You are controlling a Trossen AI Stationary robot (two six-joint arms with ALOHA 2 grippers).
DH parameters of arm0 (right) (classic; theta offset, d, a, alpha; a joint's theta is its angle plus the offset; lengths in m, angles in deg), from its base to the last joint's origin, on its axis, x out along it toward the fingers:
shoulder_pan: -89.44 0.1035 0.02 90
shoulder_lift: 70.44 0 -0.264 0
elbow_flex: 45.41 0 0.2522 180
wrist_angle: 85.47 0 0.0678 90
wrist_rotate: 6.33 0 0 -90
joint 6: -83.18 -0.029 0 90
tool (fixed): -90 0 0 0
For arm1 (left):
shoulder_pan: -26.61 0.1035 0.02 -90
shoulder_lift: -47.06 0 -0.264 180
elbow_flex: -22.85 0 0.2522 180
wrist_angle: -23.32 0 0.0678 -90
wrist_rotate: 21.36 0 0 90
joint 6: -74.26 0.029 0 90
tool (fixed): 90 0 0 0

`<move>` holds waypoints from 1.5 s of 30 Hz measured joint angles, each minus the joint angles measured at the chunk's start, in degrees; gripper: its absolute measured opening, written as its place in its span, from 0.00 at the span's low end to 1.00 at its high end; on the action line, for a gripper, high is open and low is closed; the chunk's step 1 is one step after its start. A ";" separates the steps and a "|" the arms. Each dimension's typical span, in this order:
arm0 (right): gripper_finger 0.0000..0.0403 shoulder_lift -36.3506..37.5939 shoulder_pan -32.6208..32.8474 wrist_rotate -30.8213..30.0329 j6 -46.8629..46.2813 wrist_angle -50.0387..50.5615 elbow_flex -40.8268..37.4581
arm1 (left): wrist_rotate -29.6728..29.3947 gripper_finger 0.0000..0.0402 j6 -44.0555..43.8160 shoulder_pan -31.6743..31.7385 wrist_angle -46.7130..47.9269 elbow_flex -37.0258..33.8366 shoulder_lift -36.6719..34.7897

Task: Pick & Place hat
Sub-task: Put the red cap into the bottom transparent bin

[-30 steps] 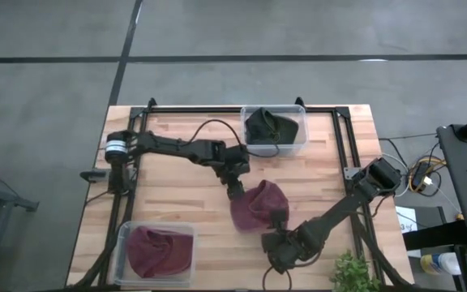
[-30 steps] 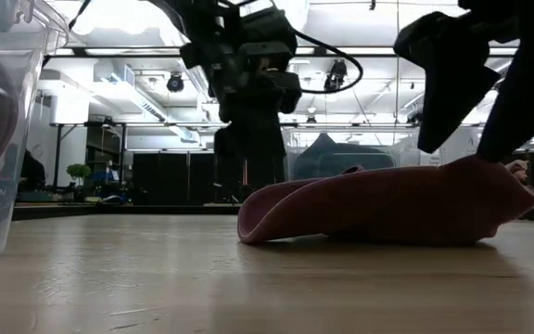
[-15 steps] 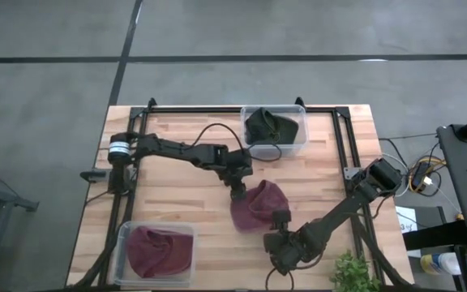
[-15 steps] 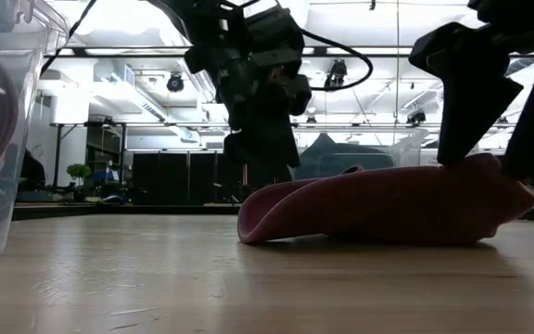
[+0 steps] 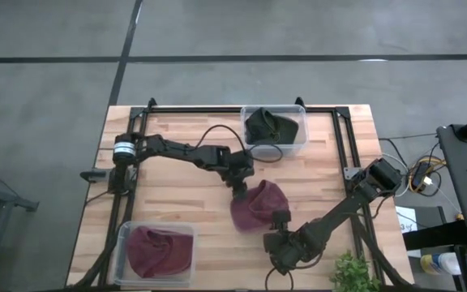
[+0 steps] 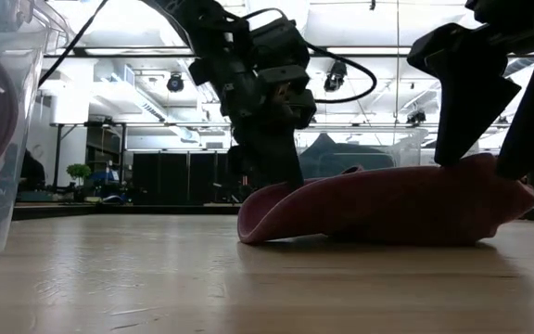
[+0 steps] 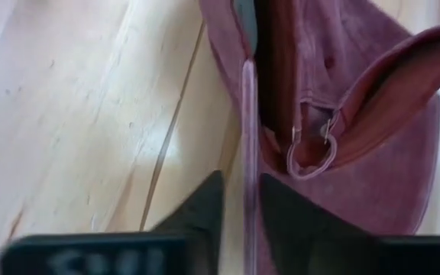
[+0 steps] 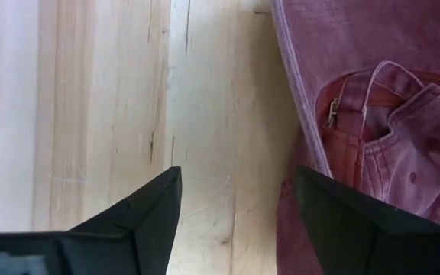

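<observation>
Crumpled maroon hat mid-table

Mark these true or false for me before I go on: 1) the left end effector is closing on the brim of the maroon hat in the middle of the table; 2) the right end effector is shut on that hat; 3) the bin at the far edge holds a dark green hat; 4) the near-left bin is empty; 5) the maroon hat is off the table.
1) True. The left end effector has its fingers on either side of the maroon hat brim.
2) False. The right end effector is open over bare wood beside the hat, holding nothing.
3) True. The far bin holds a dark green hat.
4) False. The near-left bin holds a second maroon hat.
5) False. It lies on the table.
</observation>
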 joint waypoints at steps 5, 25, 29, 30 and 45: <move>0.60 0.00 0.00 -0.01 -0.24 -0.02 0.00 | 0.02 0.03 -1.24 0.30 -1.32 0.00 -0.02; 0.59 0.01 0.24 0.92 -3.91 2.49 -0.24 | -3.70 0.00 2.01 0.39 -1.74 0.02 -7.92; 0.59 0.02 0.24 0.82 -3.96 3.00 -0.24 | -7.22 0.00 2.81 0.39 -1.41 0.02 -12.03; 0.59 0.02 0.24 0.36 -4.41 3.60 -0.24 | -8.36 0.00 2.92 0.39 -1.23 0.01 -13.13; 0.59 -0.37 -0.37 -20.15 -7.11 4.94 -1.11 | -21.92 0.00 9.78 0.39 -3.86 -0.02 -31.86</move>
